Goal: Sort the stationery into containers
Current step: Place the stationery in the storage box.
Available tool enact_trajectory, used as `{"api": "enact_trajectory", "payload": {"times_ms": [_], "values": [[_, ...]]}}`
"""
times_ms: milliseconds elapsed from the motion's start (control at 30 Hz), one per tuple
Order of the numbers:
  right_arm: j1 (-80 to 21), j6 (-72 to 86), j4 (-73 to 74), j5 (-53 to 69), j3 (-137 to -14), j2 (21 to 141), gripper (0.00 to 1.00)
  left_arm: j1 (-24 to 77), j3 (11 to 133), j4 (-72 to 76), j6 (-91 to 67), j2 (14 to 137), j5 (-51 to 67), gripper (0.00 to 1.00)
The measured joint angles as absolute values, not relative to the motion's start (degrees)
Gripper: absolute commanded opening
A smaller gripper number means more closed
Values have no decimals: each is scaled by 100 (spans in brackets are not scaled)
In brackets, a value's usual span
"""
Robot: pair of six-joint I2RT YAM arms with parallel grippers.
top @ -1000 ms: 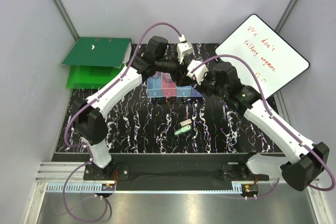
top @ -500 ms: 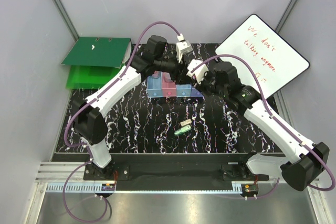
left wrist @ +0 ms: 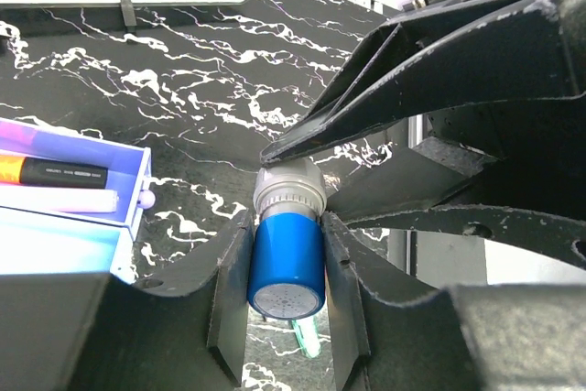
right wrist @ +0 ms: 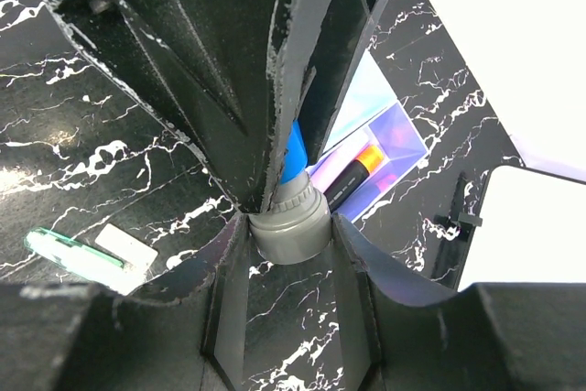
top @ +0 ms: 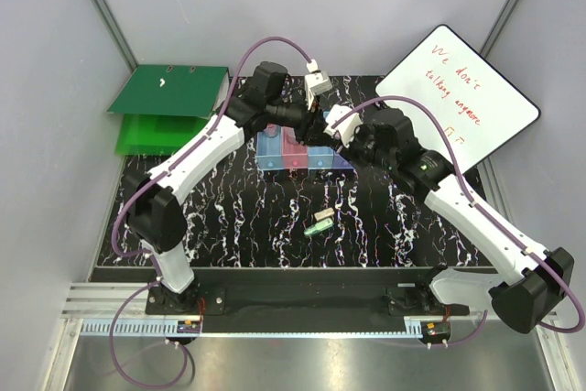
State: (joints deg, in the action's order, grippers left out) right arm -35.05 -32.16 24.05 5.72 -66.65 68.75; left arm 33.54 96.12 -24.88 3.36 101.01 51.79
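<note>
**Top external, then both wrists: blue tube gripped at both ends, sort partly done**

Top external. A row of four translucent open-top bins (top: 272,160) (blue, pink, blue, purple) stands on the black white-veined tabletop (top: 229,217). The left gripper (top: 316,125) and right gripper (top: 341,139) meet nose to nose over the right end of the row. What sits between them is hidden here. Loose and well apart from the bins, nearer the bases, lie a slim green piece (top: 318,228) and a flat beige piece (top: 322,215), just beside each other.

Left wrist. The left fingers (left wrist: 233,290) stand narrow, pressed on the barrel of a short blue tube with a grey ribbed cap (left wrist: 287,258). Its flat blue base faces this camera. The cap points away, into the right gripper's fingers. The nearest bin holds an orange-and-black marker (left wrist: 55,172) and a white stick (left wrist: 64,200).

Right wrist. The right fingers (right wrist: 229,290) stand narrow on the grey cap, and the barrel runs on between the left fingers. The long axis therefore joins the two grippers. The tube is held off the table, just beside the purple end bin.

Judgement: at least two items are binned and the tube looks mid-handover. The green and beige pieces are not yet sorted. I cannot tell what the other bins hold.
</note>
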Motion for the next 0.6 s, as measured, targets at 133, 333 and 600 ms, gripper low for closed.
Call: {"api": "enact_trajectory", "payload": {"times_ms": [133,333,600], "values": [[-3520,-3227,2370,576,-6652,6875,68,3326,9596,-2475,314,10097,5236,4],[-3518,-3304,2368,543,-6652,6875,97,3275,9596,-2486,263,10097,5275,1],[-3518,-3334,2368,541,-6624,6875,100,3164,9598,-2563,320,10097,5179,1]]}}
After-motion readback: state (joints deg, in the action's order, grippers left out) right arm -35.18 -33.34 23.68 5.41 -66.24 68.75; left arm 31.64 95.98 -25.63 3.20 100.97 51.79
